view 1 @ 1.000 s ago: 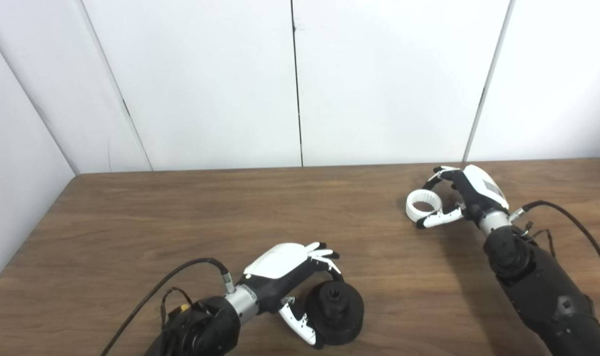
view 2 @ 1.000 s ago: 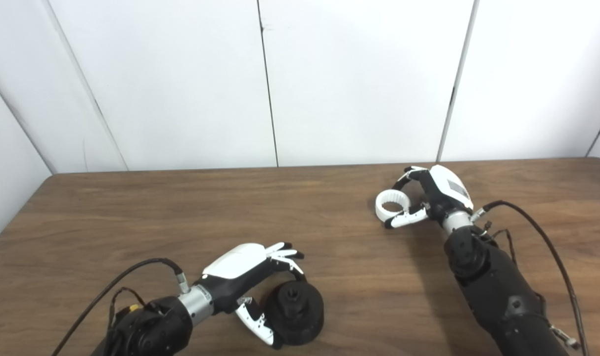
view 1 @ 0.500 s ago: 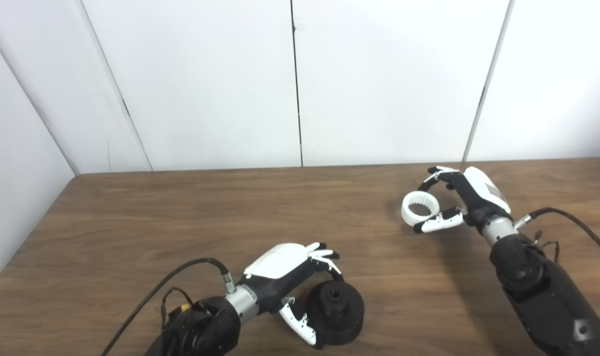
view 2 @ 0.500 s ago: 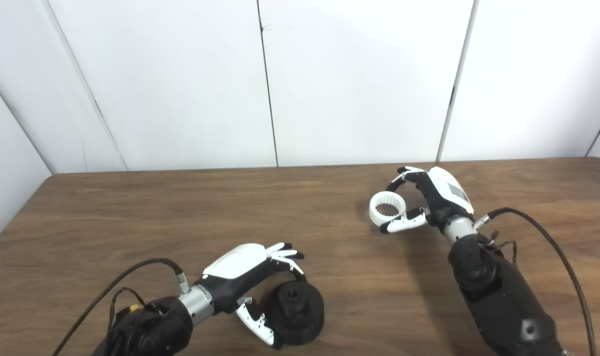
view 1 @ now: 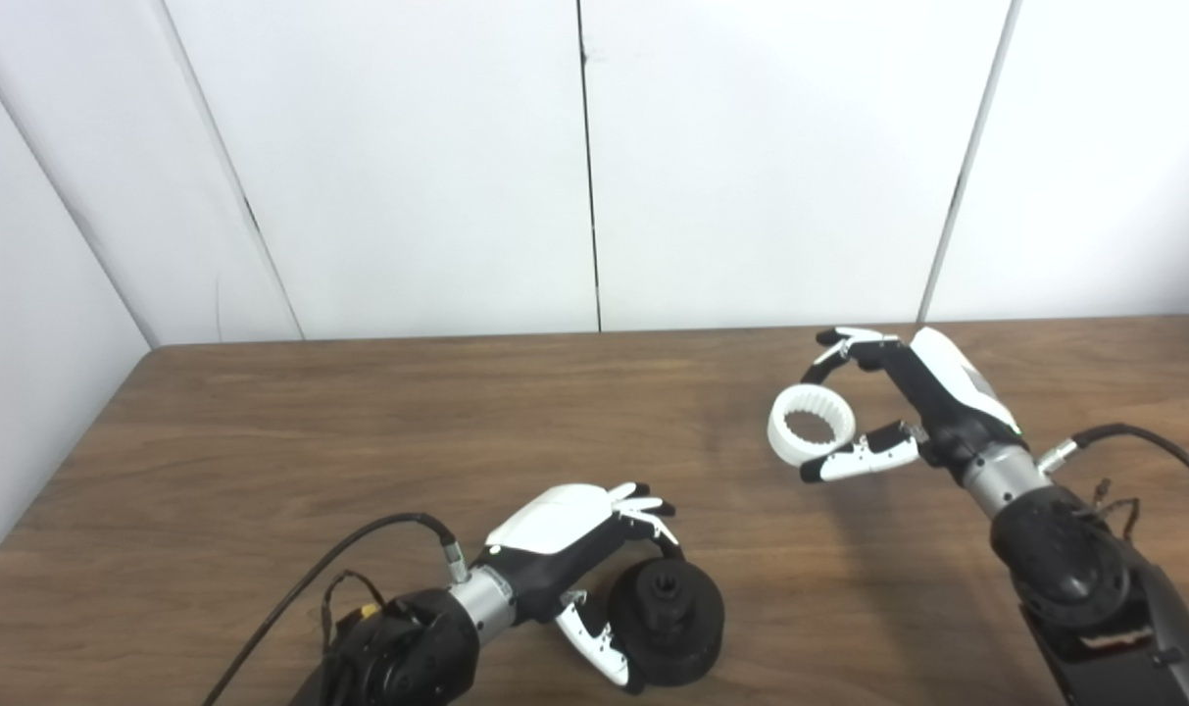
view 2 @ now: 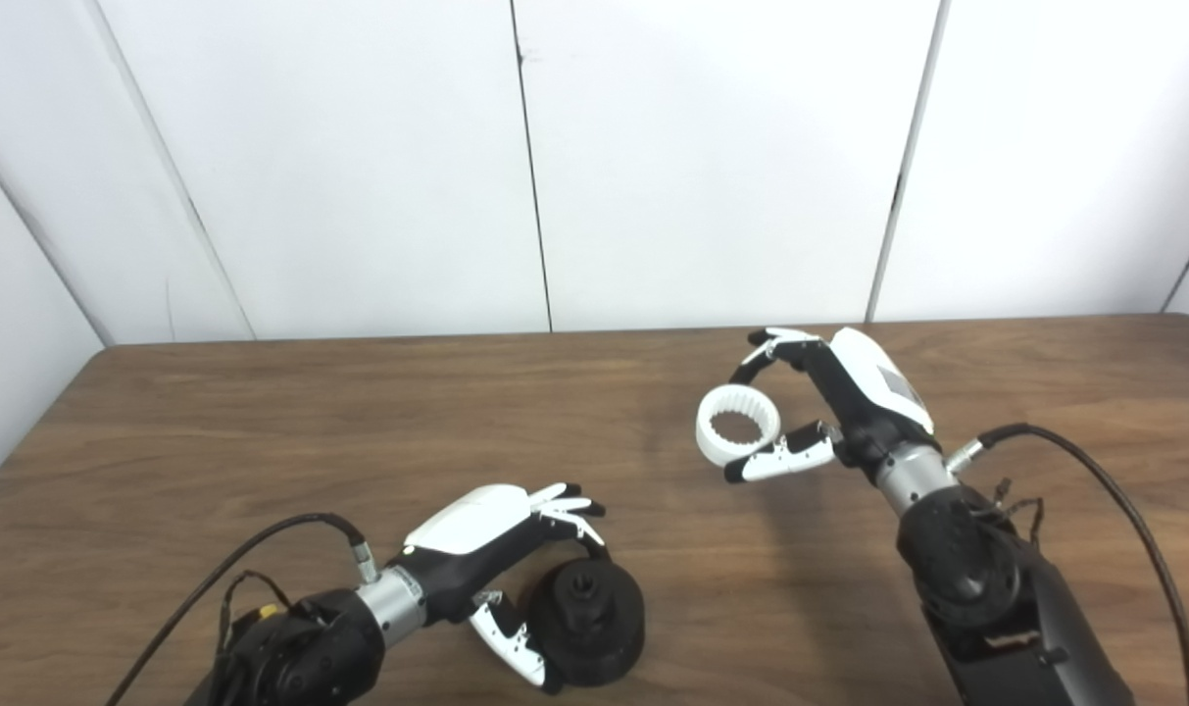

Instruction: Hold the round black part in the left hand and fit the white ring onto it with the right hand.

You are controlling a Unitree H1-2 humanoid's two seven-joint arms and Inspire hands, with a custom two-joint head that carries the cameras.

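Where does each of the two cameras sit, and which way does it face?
Left eye view: on the head, looking down and forward at the table; both forearms enter from below, right hand holding the white ring.
Right eye view: beside it, facing likewise; everything sits further left in the picture.
Shared: left hand gripping the round black part, and the white wall panels behind.

The round black part (view 1: 667,623) sits flat on the wooden table near the front edge, a small hole in its raised centre. The white ring (view 1: 811,437), toothed on its inner wall, is held above the table, well apart to the right.
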